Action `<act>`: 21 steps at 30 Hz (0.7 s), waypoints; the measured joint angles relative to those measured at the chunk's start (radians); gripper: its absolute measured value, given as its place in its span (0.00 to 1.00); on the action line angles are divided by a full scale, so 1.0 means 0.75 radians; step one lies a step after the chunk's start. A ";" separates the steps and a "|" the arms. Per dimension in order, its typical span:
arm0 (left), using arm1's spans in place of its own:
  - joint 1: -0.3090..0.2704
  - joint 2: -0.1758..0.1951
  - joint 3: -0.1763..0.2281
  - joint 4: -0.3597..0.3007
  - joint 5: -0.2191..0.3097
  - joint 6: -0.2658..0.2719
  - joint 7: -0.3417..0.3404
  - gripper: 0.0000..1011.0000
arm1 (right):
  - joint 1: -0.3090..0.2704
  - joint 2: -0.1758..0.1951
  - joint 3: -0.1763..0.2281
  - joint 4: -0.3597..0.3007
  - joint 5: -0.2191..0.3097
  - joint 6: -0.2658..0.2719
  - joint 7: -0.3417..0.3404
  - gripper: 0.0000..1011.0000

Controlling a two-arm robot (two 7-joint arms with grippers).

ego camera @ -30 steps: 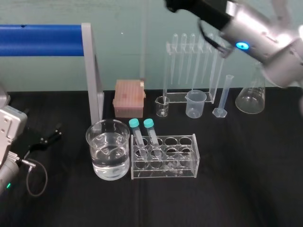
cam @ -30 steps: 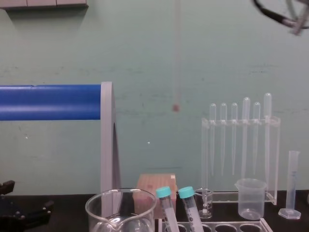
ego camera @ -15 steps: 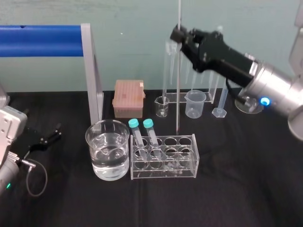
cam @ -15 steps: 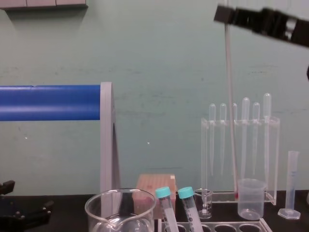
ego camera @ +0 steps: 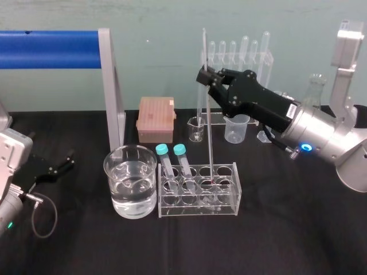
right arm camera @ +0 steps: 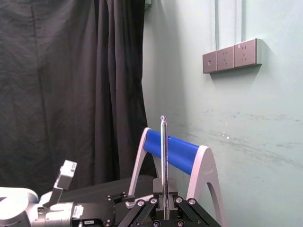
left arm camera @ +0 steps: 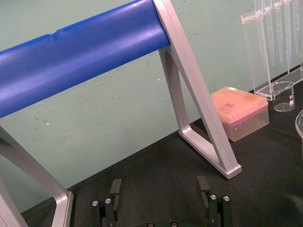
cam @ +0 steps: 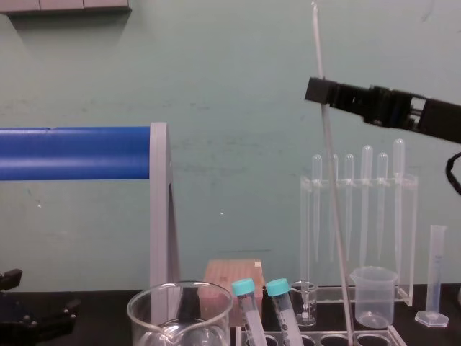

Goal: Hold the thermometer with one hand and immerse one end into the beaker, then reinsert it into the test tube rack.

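The thermometer (ego camera: 207, 114), a long thin clear rod, is held almost upright with its red lower tip close over the test tube rack (ego camera: 229, 201), just right of two teal-capped tubes (ego camera: 170, 163). My right gripper (ego camera: 203, 77) is shut on its upper part. In the chest view the rod (cam: 328, 166) rises past the gripper (cam: 320, 92). In the right wrist view the thermometer (right arm camera: 164, 156) stands up from between the fingers. The beaker (ego camera: 131, 180), with water in it, stands left of the rack. My left gripper (left arm camera: 158, 189) rests open at the table's left.
A blue bar on a grey frame (ego camera: 112, 91) stands behind the beaker. Behind the rack are a pink tip box (ego camera: 156, 117), a small glass beaker (ego camera: 196, 129), a plastic beaker (ego camera: 237, 127), a pipette stand (ego camera: 238, 51), a measuring cylinder (cam: 434, 277) and a flask (ego camera: 315, 86).
My right arm has come down from high above the table, carrying the thermometer. Its red tip has dropped from well above the glassware to just over the rack. The left arm has stayed still.
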 joint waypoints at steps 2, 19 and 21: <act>0.000 0.000 0.000 0.000 0.000 0.000 0.000 1.00 | 0.004 -0.007 -0.005 0.011 -0.010 -0.004 0.001 0.05; 0.000 0.000 0.000 0.000 0.000 0.000 0.000 1.00 | 0.036 -0.068 -0.063 0.146 -0.084 0.037 0.008 0.05; 0.000 0.000 0.000 0.000 0.000 0.000 0.000 1.00 | 0.043 -0.076 -0.074 0.167 -0.097 0.045 0.015 0.05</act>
